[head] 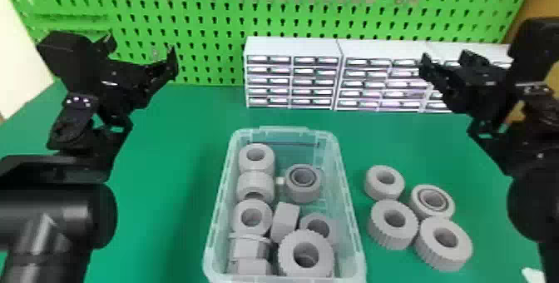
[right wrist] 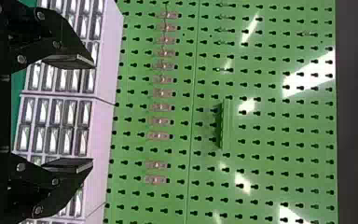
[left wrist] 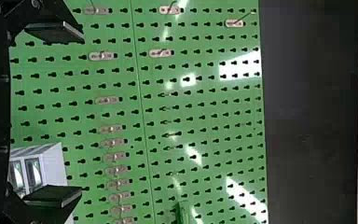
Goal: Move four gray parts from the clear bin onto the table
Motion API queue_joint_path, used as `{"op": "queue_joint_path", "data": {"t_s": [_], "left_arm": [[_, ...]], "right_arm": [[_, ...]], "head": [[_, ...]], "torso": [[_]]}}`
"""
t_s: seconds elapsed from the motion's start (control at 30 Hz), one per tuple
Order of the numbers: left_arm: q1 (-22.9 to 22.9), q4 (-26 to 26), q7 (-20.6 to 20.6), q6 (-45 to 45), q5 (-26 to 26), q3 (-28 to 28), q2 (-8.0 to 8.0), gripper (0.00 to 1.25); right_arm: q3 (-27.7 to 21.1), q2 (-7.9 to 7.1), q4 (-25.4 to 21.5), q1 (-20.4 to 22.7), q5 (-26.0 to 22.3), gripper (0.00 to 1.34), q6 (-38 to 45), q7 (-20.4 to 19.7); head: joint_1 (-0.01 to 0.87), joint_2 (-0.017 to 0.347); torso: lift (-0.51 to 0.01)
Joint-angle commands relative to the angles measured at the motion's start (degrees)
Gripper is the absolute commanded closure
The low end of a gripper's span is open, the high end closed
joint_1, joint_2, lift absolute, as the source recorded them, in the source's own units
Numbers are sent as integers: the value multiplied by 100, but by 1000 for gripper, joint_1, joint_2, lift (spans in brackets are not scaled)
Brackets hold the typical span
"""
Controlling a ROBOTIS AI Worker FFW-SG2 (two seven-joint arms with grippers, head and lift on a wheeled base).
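Observation:
My left gripper (head: 141, 47) is raised over the table's left side, well away from the bin; in its wrist view the left gripper (left wrist: 70, 114) stands open with nothing held. On the opposite side my right gripper (head: 447, 59) is up in front of the drawer cabinets, and the right wrist view has the right gripper (right wrist: 81, 114) open and bare as well. The clear bin (head: 348, 203) holds several gray parts, among them a large ring (head: 287, 253) and a round part (head: 302, 192). To its right, four gray ring parts lie grouped, one being a ribbed ring (head: 432, 247).
White drawer cabinets (head: 293, 47) line the back of the green table (head: 166, 203), with a green pegboard (head: 199, 32) behind them. A small white object (head: 532, 276) lies at the table's lower right corner.

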Motion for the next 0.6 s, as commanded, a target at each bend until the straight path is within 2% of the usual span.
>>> {"op": "queue_joint_path", "data": {"t_s": [0.0,0.57], "left_arm": [[9,0,7,0,0,38,-9,130],[-61,9,156,-9,35,-6,-9,130]], "right_arm": [[31,5,26,-10,10,512,0,0],[-153,23,26,157,-34,512,-17,0]], "head": [[678,34],[678,34]], "torso": [[-50],[-50]]}}
